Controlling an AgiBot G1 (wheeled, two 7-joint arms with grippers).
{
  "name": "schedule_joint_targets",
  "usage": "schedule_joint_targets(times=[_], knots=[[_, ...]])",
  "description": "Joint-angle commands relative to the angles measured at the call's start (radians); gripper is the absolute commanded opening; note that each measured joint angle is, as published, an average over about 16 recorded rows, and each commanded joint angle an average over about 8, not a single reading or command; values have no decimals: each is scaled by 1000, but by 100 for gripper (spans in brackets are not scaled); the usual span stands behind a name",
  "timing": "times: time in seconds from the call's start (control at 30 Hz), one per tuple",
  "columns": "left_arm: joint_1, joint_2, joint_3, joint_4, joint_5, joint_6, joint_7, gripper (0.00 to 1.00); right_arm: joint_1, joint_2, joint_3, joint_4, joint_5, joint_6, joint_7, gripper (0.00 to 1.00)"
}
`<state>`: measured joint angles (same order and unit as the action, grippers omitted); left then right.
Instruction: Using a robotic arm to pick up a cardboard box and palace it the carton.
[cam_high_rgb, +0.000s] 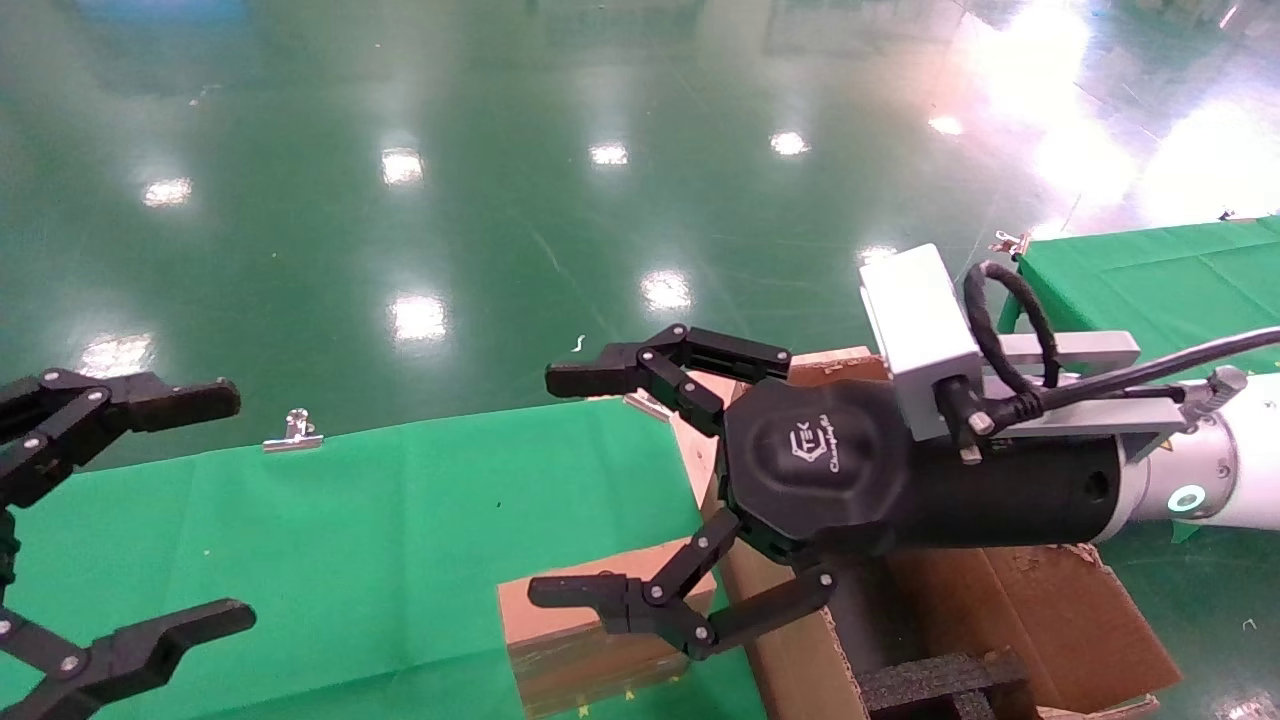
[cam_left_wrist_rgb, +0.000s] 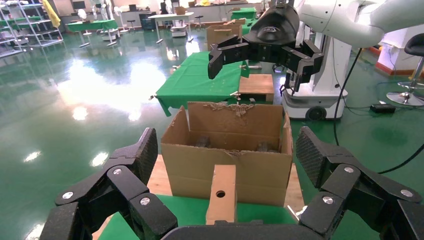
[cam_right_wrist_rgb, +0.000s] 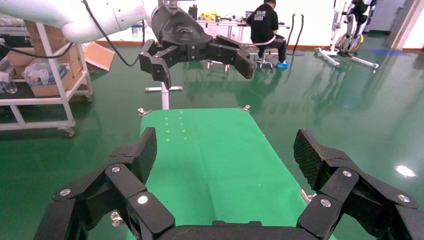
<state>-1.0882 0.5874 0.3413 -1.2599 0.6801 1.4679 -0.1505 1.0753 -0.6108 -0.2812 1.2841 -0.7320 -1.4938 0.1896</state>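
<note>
Right black two-finger gripper (cam_high_rgb: 570, 490) hangs wide open, small brown cardboard box (cam_high_rgb: 590, 640) below its jaws; descending off-centre risks clipping large brown carton (cam_high_rgb: 1050, 610).

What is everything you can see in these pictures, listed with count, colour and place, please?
cardboard box: one, plain brown with a round hole, standing on the green cloth beside the carton.
carton: one, large brown with ragged flaps and black foam inside, at the end of the table.
green cloth: one, covering the table, held by metal clips.
second green-covered table: one, beyond the carton.
floor: shiny green, all around.
person: one, in dark clothes, seated far off in the right wrist view.
right gripper: black on a white arm, open, above the cardboard box.
left gripper: black, open, over the cloth's left end.
</note>
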Motion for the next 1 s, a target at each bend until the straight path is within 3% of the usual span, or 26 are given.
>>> schedule_joint_targets(times=[0.03,0.43,0.47,0.7,0.73,1.0], knots=[[0,0,0,0,0,0,0,100,0,0,0,0,0,0,0,100],[0,0,0,0,0,0,0,100,0,0,0,0,0,0,0,100],[0,0,0,0,0,0,0,92,0,0,0,0,0,0,0,100],[0,0,0,0,0,0,0,5,0,0,0,0,0,0,0,100],[0,0,0,0,0,0,0,0,0,0,0,0,0,0,0,100],[0,0,0,0,0,0,0,0,4,1,-12,-4,-20,-3,6,100]])
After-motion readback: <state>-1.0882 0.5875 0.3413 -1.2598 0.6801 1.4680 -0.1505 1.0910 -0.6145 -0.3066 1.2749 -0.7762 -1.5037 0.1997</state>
